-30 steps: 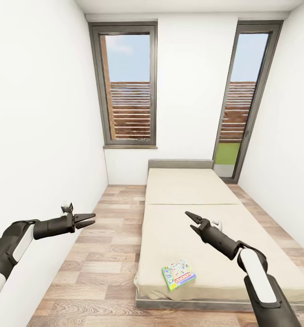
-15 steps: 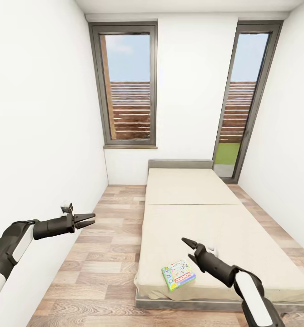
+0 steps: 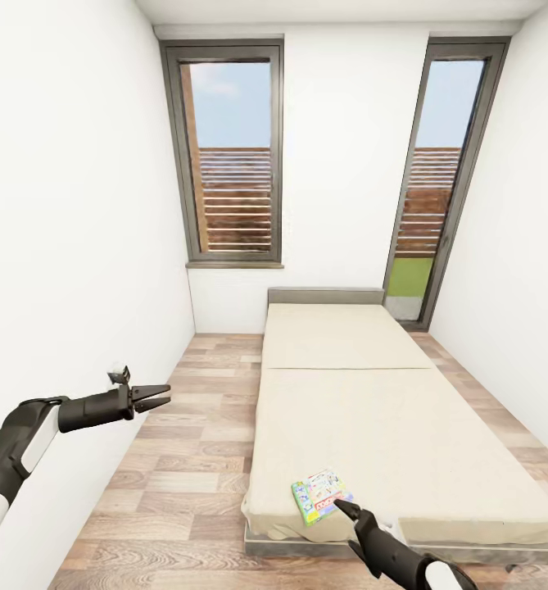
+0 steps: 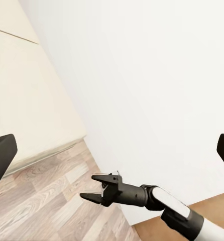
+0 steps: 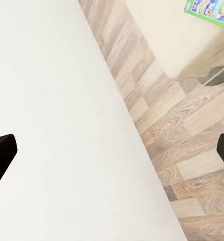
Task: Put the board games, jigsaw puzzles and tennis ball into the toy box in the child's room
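A board game [image 3: 321,495], a flat box with green edges and a white colourful cover, lies near the foot-end corner of the beige bed [image 3: 347,393]. My right gripper [image 3: 343,508] hangs low at the foot edge, its tips right beside the box and touching nothing I can see. It is open; the left wrist view shows the right gripper [image 4: 93,187] with its fingers spread. The right wrist view catches a corner of the board game [image 5: 210,11] past the bed's edge. My left gripper [image 3: 160,395] is open and empty over the floor, left of the bed.
A white wall [image 3: 69,246] runs close along my left arm. A strip of wood-plank floor [image 3: 200,426] lies between that wall and the bed. Two tall dark-framed windows [image 3: 228,156] stand in the far wall behind the grey headboard [image 3: 325,296].
My right arm has dropped and drawn back from above the middle of the mattress to the foot edge beside the board game. The left arm has stayed in place.
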You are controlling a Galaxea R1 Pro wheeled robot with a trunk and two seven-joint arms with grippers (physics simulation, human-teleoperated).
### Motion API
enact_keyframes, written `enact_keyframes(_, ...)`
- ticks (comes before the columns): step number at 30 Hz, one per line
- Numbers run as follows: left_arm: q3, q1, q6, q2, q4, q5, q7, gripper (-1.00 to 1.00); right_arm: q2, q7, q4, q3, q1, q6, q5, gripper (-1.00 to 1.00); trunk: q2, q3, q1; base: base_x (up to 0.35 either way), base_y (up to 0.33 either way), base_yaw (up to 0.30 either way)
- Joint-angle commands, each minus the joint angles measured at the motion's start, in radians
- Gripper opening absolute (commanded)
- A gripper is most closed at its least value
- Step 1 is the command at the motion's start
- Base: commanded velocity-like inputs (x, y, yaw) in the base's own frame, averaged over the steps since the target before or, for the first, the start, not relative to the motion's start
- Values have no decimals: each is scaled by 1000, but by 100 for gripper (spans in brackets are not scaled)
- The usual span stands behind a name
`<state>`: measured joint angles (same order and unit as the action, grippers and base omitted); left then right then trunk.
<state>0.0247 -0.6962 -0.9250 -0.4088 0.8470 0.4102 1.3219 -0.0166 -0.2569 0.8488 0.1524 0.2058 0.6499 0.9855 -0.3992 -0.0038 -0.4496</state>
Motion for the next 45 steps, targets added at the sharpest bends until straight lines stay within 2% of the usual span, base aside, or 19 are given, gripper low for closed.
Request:
enact_keyframes(1,0,0,-8,-1,0,3,2,100,-2,-12,-22,3,0,-8,0,100,-1,0,0,0,0,0)
enact_keyframes(6,0,0,-9,-3,0,4,4,100,-23,-27,-112,3,-1,-76,-2,100,-1,0,0,0,0,0)
enact_keyframes(12,0,0,-8,1,0,5,6,100,-30,-49,-191,0,0,-129,-5,100,-1,0,0,0,0,0)
enact_keyframes(33,1,0,-15,4,0,10,6,100,-31,-102,-215,4,21,-174,-8,100,-1,0,0,0,0,0)
enact_keyframes(40,1,0,-15,4,-1,11,6,100,-28,-103,-208,5,21,-176,-7,100,-50,-22,-27,0,0,0)
enact_keyframes(45,10,0,-15,3,-5,12,7,100,-18,-104,-205,5,22,-226,-3,100,-85,-38,-46,0,0,0)
